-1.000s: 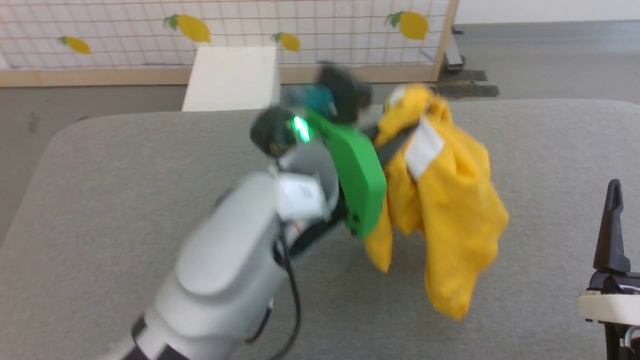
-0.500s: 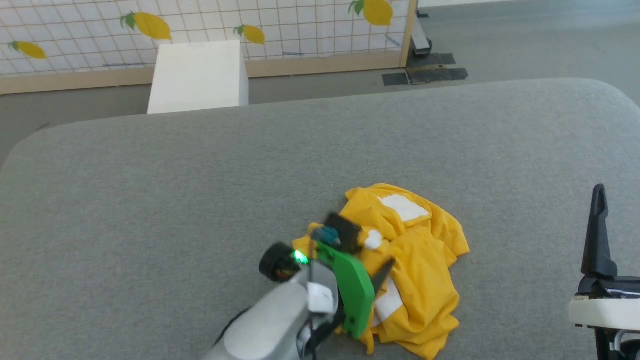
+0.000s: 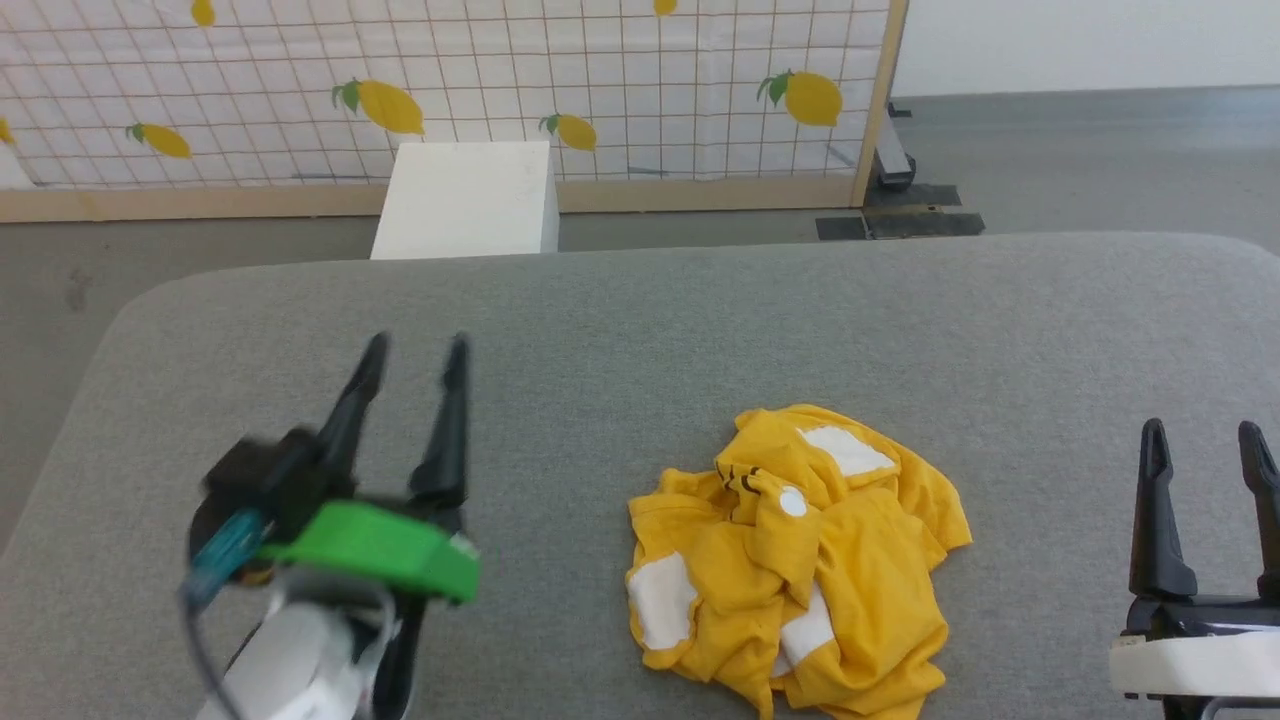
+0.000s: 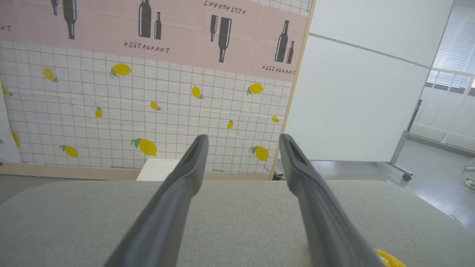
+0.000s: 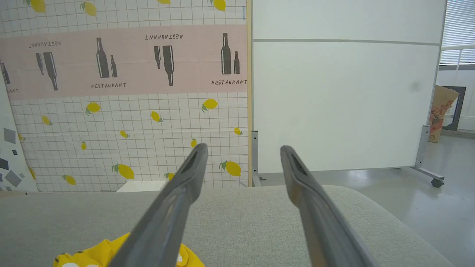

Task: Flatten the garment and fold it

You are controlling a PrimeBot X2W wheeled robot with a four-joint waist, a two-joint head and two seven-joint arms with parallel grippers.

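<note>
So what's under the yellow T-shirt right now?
The crumpled garment lies directly on the grey padded table. The surface beneath the heap and its tucked-in folds are covered, so unseen.

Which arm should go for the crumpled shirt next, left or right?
Probably right: the right end effector is open and sharp, nearer the shirt; the left end effector, also open, is blurred and looks slightly farther off.

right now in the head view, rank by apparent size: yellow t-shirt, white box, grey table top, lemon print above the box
1. grey fabric table top
2. crumpled bright yellow cotton T-shirt
3. white rectangular box, farther off, true size unsure
4. yellow lemon print
</note>
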